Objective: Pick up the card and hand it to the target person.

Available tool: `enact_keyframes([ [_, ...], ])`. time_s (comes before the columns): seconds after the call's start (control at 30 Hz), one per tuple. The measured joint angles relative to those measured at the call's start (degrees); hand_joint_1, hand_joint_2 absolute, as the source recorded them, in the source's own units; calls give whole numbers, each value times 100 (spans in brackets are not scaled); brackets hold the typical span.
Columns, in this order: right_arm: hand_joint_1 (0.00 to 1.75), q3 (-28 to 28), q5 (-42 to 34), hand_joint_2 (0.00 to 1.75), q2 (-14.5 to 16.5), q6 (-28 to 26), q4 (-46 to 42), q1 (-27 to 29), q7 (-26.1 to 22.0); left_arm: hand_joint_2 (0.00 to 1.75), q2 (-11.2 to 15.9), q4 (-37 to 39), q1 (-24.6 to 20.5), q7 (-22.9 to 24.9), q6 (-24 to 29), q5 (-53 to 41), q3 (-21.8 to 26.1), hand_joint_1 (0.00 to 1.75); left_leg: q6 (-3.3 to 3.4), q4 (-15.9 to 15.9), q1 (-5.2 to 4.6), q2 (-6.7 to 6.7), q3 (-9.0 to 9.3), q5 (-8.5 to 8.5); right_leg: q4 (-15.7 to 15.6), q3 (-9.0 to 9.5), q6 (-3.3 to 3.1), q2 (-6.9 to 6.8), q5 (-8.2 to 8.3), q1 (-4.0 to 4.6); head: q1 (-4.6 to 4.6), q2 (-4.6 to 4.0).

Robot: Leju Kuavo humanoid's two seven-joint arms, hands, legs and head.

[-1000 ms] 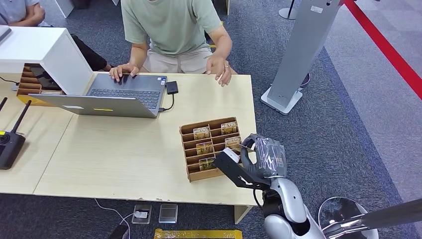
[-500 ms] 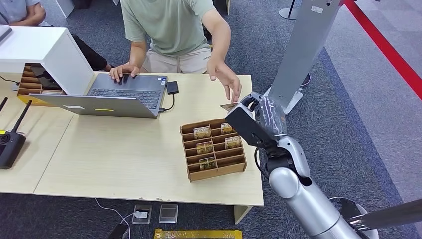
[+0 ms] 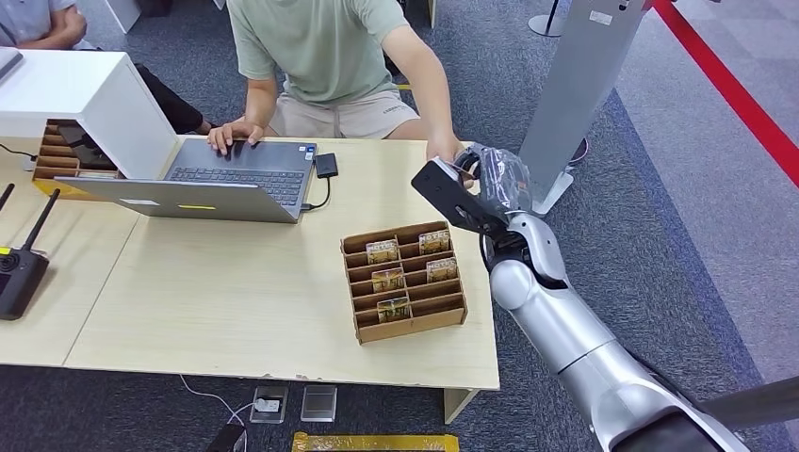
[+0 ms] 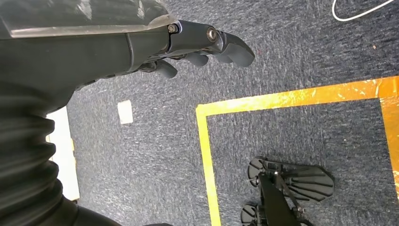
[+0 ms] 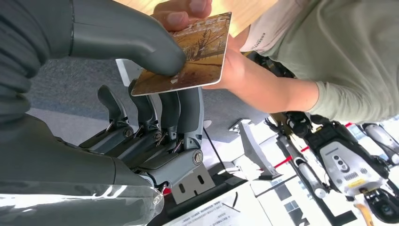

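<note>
The right hand (image 5: 141, 94), upper right of centre in the head view, pinches the card (image 5: 188, 52) between thumb and fingers while the person's hand (image 5: 221, 61) takes its far edge, so it should hold steady and release only once their grip looks firm.

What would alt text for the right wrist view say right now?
The robot's right hand pinches a card printed with a brown tree scene between thumb and fingers, while a person's hand takes hold of its far edge. The person wears a green shirt.
</note>
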Motion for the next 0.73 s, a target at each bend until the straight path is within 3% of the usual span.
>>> enact_keyframes([
  [0.1, 0, 5, -5, 175, -5, -25, -26, 17, -8, 175, 16, 5, -5, -9, -8, -23, -27, 0, 0, 1, 0, -3, -2, 0, 0, -1, 0, -2, -1, 0, 0, 0],
  [0.53, 0, -208, -271, 175, -233, -231, -442, 223, -195, 175, -15, 16, -3, -17, 107, 63, 14, 0, 0, -3, 0, -22, -2, 4, -5, 3, 3, -15, -2, -1, 0, 0],
  [0.73, 0, -667, -881, 175, -544, -416, -1590, 640, -533, 175, -11, 5, 6, 6, 181, 168, 104, 0, 2, 5, 2, -28, -9, 0, -2, -2, 2, -27, -6, 2, 0, 0],
])
